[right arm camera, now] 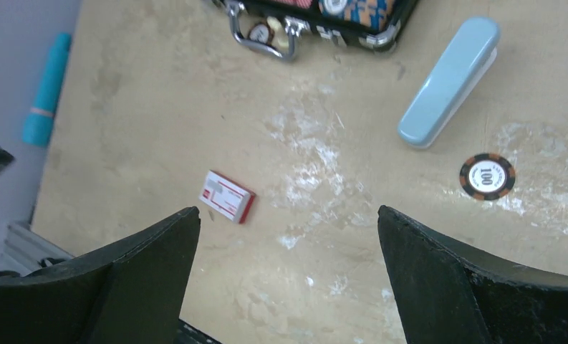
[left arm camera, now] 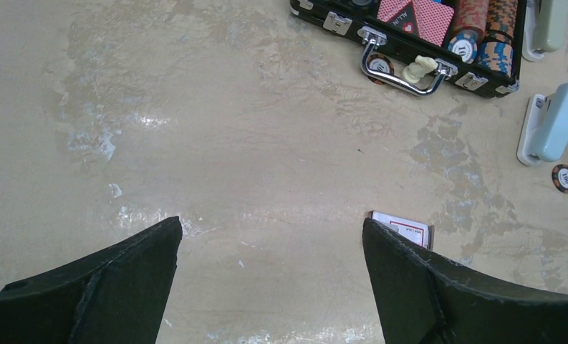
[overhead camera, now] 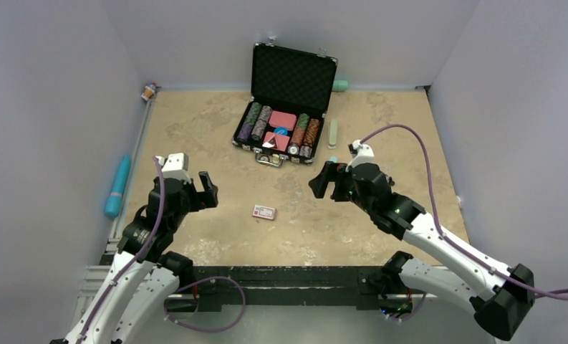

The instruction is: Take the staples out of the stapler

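left gripper and right gripper both wide open, empty; blue stapler lies near a loose chip and the chip case.

The beige tabletop carries an open black case, a pale green stapler beside it, a light blue stapler, a loose chip and a small box.
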Available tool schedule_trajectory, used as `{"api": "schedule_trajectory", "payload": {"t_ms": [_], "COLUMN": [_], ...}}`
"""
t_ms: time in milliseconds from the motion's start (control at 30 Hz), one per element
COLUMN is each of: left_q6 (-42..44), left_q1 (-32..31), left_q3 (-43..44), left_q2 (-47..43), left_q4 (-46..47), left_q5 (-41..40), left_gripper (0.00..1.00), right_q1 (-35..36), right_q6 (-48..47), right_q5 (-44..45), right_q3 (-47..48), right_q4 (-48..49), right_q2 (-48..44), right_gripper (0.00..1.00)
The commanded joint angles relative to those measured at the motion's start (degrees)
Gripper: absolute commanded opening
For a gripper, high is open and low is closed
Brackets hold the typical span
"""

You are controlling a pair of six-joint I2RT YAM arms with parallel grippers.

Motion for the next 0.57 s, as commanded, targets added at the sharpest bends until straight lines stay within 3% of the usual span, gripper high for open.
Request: {"api": "schedule_trajectory", "payload": {"t_ms": [0,533], "left_q6": [-1.29,-1.57], "left_q1": [-0.09,-0.10], "left_q3": [0.52,0.43], "left_q2": [-0.82,0.11], "left_q4": [0.78,0.87], "left_q5": [-1.62,-1.73], "left_gripper": [1.00,1.00], "right_q1": [-0.21,-0.23], "right_q6": [-2.14,0.13], "right_q5": [-5.19,-5.28], "right_q3": [2.31,-0.20], "right_q4": [0.53,2.62], "right_q2": [2.76,-2.39], "right_gripper": [0.99,0.99]}}
